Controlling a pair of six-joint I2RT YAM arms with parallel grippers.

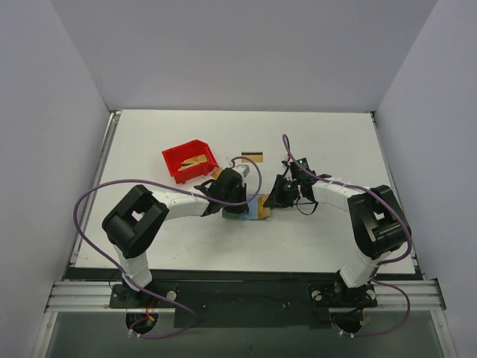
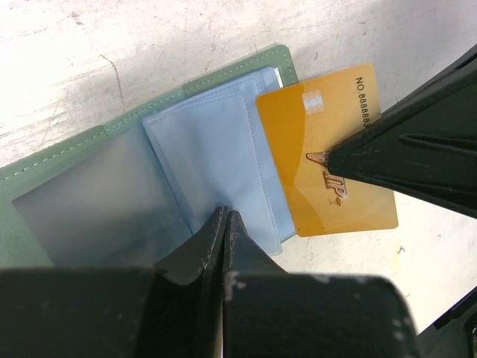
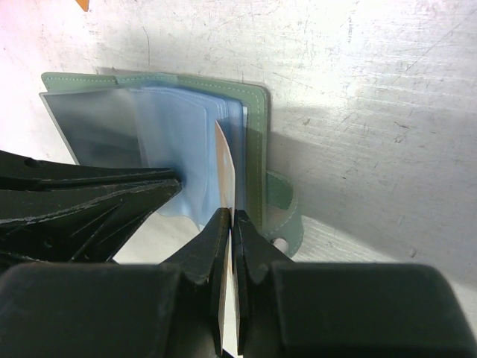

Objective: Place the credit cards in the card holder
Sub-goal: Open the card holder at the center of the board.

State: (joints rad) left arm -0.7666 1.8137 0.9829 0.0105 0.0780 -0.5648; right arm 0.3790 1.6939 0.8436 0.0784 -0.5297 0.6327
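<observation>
An open grey-green card holder point(image 2: 149, 171) lies flat at the middle of the white surface point(image 1: 328, 149), its light blue pockets facing up. A gold credit card point(image 2: 320, 156) touches the edge of one pocket, gripped in the closed right tool point(image 3: 229, 218). The left tool point(image 2: 226, 218) is closed, pinching a pocket leaf. Farther back lie a striped card point(image 1: 252, 156) and a red bin point(image 1: 173, 158) holding more gold cards point(image 1: 195, 161).

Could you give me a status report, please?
Left gripper shut, pinching a blue pocket leaf. Right gripper shut on gold card, at the card holder's pocket edge. Nothing blocking.
</observation>
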